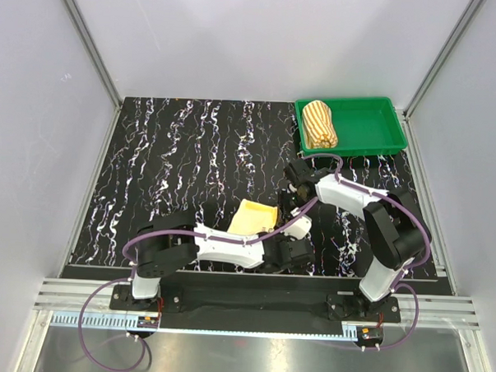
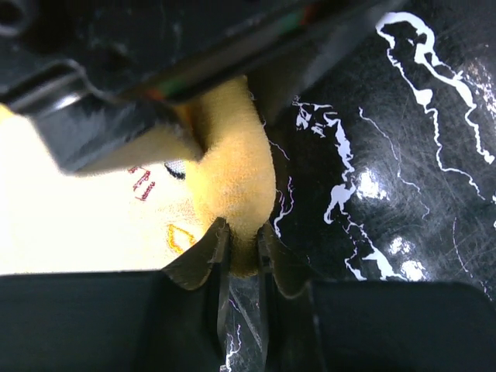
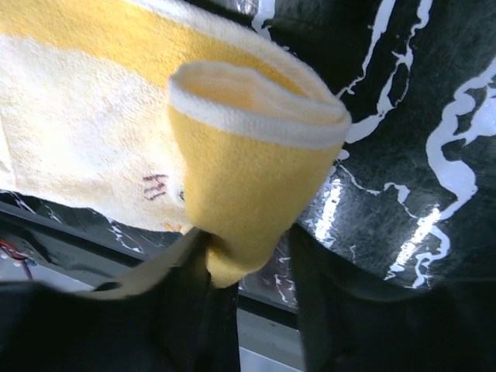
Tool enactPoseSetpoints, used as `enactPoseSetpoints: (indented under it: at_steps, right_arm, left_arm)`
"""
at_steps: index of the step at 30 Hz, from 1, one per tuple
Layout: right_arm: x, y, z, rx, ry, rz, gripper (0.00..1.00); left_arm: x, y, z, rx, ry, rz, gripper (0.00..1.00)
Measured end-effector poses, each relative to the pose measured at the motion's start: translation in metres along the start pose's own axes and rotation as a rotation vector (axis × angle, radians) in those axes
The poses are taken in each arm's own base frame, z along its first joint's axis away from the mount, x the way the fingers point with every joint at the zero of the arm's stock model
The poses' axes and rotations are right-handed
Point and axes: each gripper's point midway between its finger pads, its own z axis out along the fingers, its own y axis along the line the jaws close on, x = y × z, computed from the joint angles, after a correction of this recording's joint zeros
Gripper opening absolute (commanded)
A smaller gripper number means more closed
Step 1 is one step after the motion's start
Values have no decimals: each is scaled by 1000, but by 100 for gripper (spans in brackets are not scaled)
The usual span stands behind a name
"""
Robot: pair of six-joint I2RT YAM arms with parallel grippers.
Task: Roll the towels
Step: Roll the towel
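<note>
Two towels show: the striped towel (image 1: 321, 123) lies rolled in the tray (image 1: 367, 125) at the far right, and the yellow towel (image 1: 253, 217) lies on the surface (image 1: 175, 166) between the arms, one edge curled over. The left fingers (image 2: 222, 271) pinch that curled fold narrowly. The right fingers (image 3: 310, 294) stand slightly wider around its end, touching it on one side; whether they clamp it cannot be told.

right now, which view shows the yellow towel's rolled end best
right wrist: the yellow towel covers about half the frame, rolled end and cream hem clear. left wrist shows a partly hidden fold up close; top external only a small patch.
</note>
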Motion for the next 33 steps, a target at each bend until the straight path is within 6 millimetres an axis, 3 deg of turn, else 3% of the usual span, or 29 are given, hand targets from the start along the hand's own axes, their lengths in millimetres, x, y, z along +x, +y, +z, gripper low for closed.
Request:
enactPoseSetpoints:
  at_steps: [1,2,7,11,14,17,20,23,29,33]
  right_arm:
    - [1,-1,-1,5,5,-3,66]
    - [2,-2,-2,14,10,-6,71]
    - [-4,-14,-19,64,-12,-1,82]
    - [-36,-35,-66,49,-170,91,89]
    - [-57,-49,-115,48,-354,136,92]
    - [-58,-37,-151,-7,-481,116,93]
    - [-54,-22,-169,-108,-579,94,95]
    - [-40,-16,-161,-203,-589,98,96]
    - [-15,-9,-102,-378,-459,157,94]
    - [-10,-4,-74,-465,-396,198,93]
  left_arm:
    - [-1,0,1,0,-1,-3,10]
    - [-1,1,1,1,-2,-7,10]
    - [-5,4,4,22,-5,-47,8]
    - [-3,10,1,79,10,-112,8]
    - [-1,20,-4,142,29,-188,8]
    - [-1,31,-8,216,42,-289,7]
    - [-3,45,-11,306,46,-426,7]
    - [-8,59,-12,392,45,-565,6]
    - [-19,67,-14,579,56,-776,5]
    - [-22,67,-17,691,78,-881,3]
